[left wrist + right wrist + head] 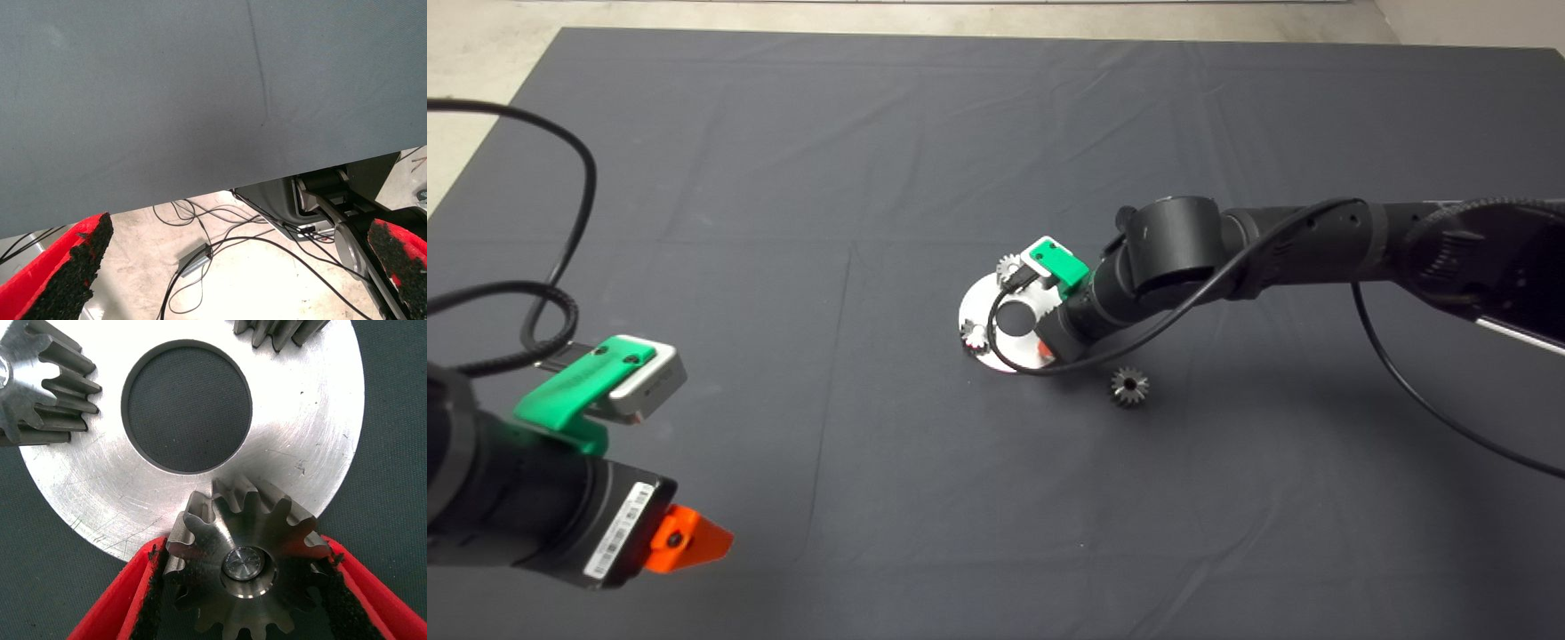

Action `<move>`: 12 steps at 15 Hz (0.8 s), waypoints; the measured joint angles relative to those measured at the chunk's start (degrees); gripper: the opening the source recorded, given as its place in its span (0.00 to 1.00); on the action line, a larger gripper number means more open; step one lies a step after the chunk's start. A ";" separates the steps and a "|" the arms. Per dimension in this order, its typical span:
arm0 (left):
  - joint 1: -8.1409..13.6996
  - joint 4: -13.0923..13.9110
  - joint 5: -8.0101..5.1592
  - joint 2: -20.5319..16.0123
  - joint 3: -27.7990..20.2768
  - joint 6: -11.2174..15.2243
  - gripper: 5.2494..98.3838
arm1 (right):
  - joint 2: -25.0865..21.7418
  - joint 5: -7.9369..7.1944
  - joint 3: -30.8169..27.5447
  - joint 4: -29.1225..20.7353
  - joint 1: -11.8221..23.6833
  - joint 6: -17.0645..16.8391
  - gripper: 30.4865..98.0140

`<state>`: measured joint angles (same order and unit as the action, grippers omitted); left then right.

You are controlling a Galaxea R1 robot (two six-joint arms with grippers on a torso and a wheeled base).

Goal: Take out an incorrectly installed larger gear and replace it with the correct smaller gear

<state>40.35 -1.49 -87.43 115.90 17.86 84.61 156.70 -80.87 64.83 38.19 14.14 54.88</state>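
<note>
In the right wrist view the smaller gear [207, 550], grey steel, sits on a pin at the edge of a round silver plate [300, 440]. My right gripper [243, 547] is shut on it, with a black pad against each side. In the head view the right gripper [1042, 351] is down over the plate [978, 307] and hides that gear. The larger gear [1129, 386], dark-faced, lies loose on the mat just right of the plate. My left gripper [694, 538] waits open and empty at the lower left.
Two small bright silver gears [1009, 265] [973, 334] sit on the plate's rim; they also show in the right wrist view [40, 383] [280, 330]. The plate has a large centre hole [187, 407]. Cables and floor show beyond the mat edge [200, 257].
</note>
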 measured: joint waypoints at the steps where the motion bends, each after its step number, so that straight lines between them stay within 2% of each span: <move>1: 0.00 0.00 0.00 0.00 0.00 0.00 1.00 | 0.00 0.00 0.00 0.01 0.00 -0.01 0.37; 3: 0.00 0.00 0.00 0.01 0.00 -0.02 1.00 | -0.02 -0.02 0.00 0.01 -0.01 -0.01 0.32; 12: 0.00 0.00 0.00 0.43 0.00 -0.02 1.00 | -0.05 0.02 0.00 0.45 -0.01 0.10 0.29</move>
<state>40.35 -1.49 -87.43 116.32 17.86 84.59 156.65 -80.85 64.83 38.64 14.13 54.98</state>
